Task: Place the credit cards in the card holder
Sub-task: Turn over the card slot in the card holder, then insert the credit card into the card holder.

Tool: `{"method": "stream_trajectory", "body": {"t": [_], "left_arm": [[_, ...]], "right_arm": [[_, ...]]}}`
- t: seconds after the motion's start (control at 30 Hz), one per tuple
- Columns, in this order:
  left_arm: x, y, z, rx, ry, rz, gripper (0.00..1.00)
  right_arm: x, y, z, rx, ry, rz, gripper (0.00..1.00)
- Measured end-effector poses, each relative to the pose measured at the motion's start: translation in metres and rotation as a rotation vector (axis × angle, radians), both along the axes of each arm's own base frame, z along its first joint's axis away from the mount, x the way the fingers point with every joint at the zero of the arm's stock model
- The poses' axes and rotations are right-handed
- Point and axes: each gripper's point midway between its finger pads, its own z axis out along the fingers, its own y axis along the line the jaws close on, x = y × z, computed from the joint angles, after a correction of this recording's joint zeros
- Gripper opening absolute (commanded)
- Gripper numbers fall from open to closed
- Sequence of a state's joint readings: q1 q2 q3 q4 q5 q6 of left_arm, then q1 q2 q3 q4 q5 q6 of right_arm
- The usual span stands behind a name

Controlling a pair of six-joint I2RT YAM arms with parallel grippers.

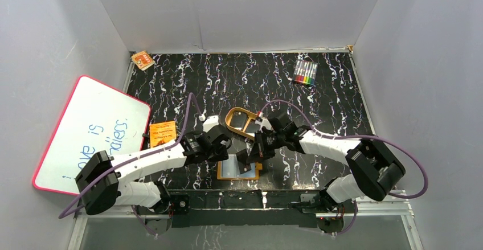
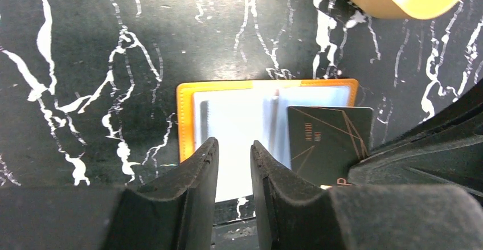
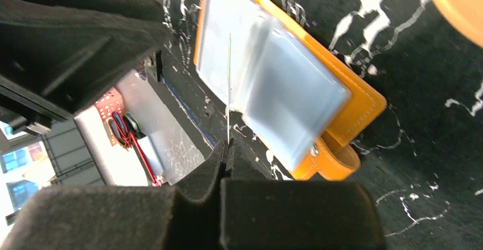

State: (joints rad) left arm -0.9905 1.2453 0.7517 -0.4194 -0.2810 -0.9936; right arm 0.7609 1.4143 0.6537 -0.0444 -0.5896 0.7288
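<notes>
Closest to us, our left gripper [image 2: 234, 147] hangs over the open holder [image 2: 185, 119], fingers a little apart with nothing between them. We clamp our right gripper [image 3: 226, 147] on a black card [image 2: 327, 139] over the holder's right page; we cannot tell whether it touches the sleeves. We see the holder lying flat on the marbled table [image 1: 228, 79], near the arms' bases.

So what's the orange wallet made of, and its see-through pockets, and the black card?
The card holder looks like orange leather or fake leather, matte with a soft tab. Its sleeves seem thin clear plastic: pale, glossy, bending. The black card is probably stiff plastic, smooth, printed with thin coppery lines.
</notes>
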Motion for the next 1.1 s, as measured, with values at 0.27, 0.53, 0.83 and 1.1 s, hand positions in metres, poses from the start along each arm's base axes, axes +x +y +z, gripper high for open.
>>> {"method": "stream_trajectory", "body": {"t": [0.27, 0.53, 0.83, 1.1], "left_arm": [[-0.003, 0.026, -0.013, 0.042, 0.005, 0.092, 0.24], [-0.012, 0.042, -0.03, 0.082, 0.038, 0.133, 0.24], [-0.014, 0.044, -0.034, 0.088, 0.049, 0.138, 0.24], [-0.016, 0.043, -0.041, 0.09, 0.062, 0.133, 0.23]], "right_arm": [[-0.014, -0.012, -0.025, -0.032, 0.102, -0.027, 0.0], [-0.013, -0.004, -0.027, 0.003, 0.127, -0.017, 0.0], [-0.014, -0.003, -0.032, -0.001, 0.147, -0.015, 0.0], [-0.013, -0.002, -0.031, 0.002, 0.145, -0.016, 0.0]]}}
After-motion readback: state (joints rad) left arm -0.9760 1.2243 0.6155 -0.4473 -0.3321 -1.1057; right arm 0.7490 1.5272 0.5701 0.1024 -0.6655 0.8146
